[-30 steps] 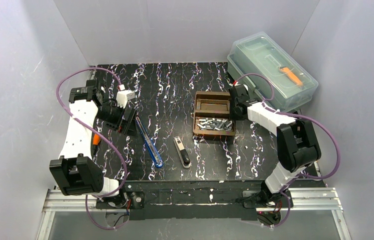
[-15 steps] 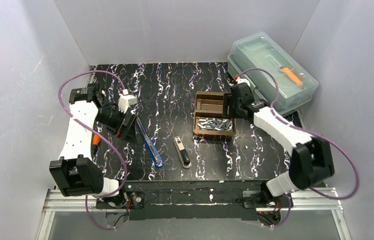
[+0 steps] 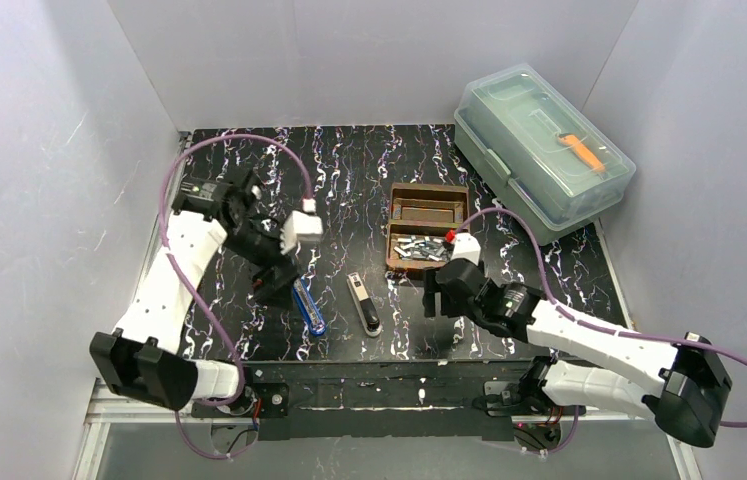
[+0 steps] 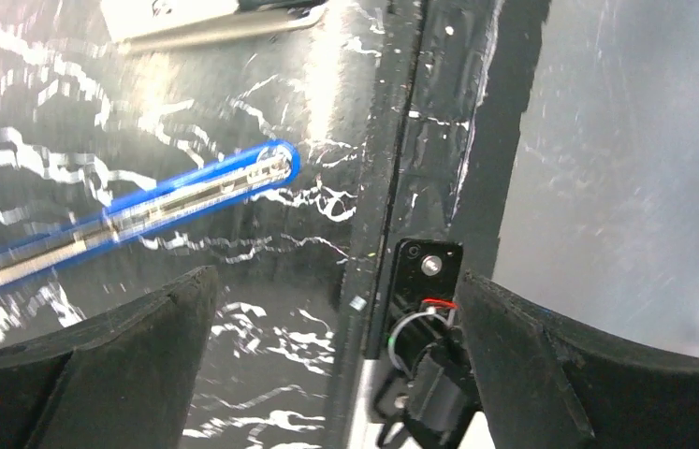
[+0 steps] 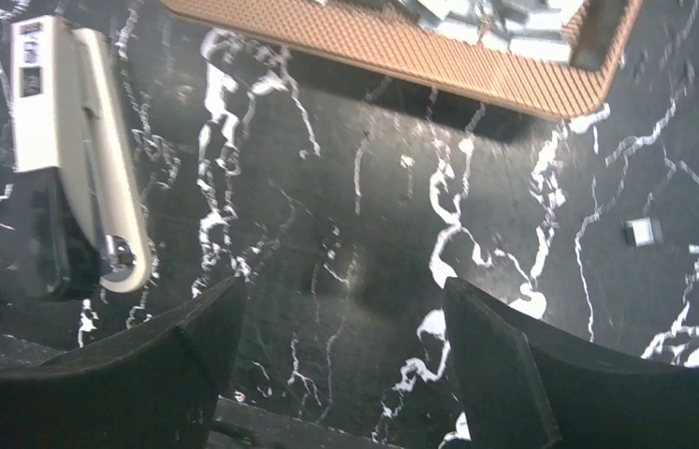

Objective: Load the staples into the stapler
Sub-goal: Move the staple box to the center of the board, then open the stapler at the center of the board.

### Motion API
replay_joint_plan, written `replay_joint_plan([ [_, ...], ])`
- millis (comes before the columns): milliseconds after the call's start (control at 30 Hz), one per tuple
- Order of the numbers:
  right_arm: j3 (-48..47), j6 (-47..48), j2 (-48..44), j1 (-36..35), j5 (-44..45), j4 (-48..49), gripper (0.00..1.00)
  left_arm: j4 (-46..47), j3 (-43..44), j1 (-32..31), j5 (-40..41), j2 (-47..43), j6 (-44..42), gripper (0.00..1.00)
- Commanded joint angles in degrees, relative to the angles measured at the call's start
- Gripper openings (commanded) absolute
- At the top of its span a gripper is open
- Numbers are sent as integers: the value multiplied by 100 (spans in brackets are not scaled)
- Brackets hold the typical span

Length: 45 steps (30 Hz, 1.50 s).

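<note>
The stapler [image 3: 362, 303], grey with a black end, lies closed on the black marbled table and shows at the left of the right wrist view [image 5: 65, 150]. Staples [image 3: 419, 248] lie heaped in the near half of a brown box [image 3: 427, 195], at the top of the right wrist view [image 5: 504, 14]. My right gripper [image 3: 432, 298] hangs open over bare table right of the stapler, nothing between its fingers [image 5: 343, 290]. My left gripper [image 3: 274, 288] is open and empty [image 4: 336, 281] above a long blue bar [image 4: 139, 206].
The blue bar [image 3: 306, 305] with a metal channel lies left of the stapler. One loose staple piece [image 5: 643, 231] sits on the table near the box. A clear lidded bin [image 3: 544, 140] holding an orange tool stands back right. The table's front edge [image 4: 392, 187] shows in the left wrist view.
My right arm swung from beside the brown box to just in front of it, and its jaws opened. My left arm moved right and forward over the blue bar.
</note>
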<state>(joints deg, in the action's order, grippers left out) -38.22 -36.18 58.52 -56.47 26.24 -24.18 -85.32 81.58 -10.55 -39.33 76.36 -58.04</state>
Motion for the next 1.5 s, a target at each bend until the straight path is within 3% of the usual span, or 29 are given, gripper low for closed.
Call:
replay_joint_plan([
  [0,132,-609,-384,4,211,41,83,139,-16,-1117,366,-302,-999,98],
  [233,-72,-824,-163,4,1,-298,82,1868,-1173,-2883,1209,-411,-1939,98],
  [367,-229,-1011,-32,4,-12,-545,82,3151,-1812,-3531,1477,-285,-2261,96],
  [633,-251,-1209,-130,4,-20,-734,82,4917,-2469,-3888,1404,231,-2520,90],
  [800,-323,-1071,-151,17,-17,-729,81,5109,-2425,-4097,1419,758,-2560,90],
  [1100,-220,-900,29,48,-320,-424,80,5237,-2305,-4277,1606,1387,-2683,77],
  [1233,-4,-910,26,57,-526,-109,80,5392,-2323,-4290,1652,1452,-2622,65],
  [1467,200,-889,114,172,-919,224,80,5502,-2181,-4307,1822,1548,-2254,22],
])
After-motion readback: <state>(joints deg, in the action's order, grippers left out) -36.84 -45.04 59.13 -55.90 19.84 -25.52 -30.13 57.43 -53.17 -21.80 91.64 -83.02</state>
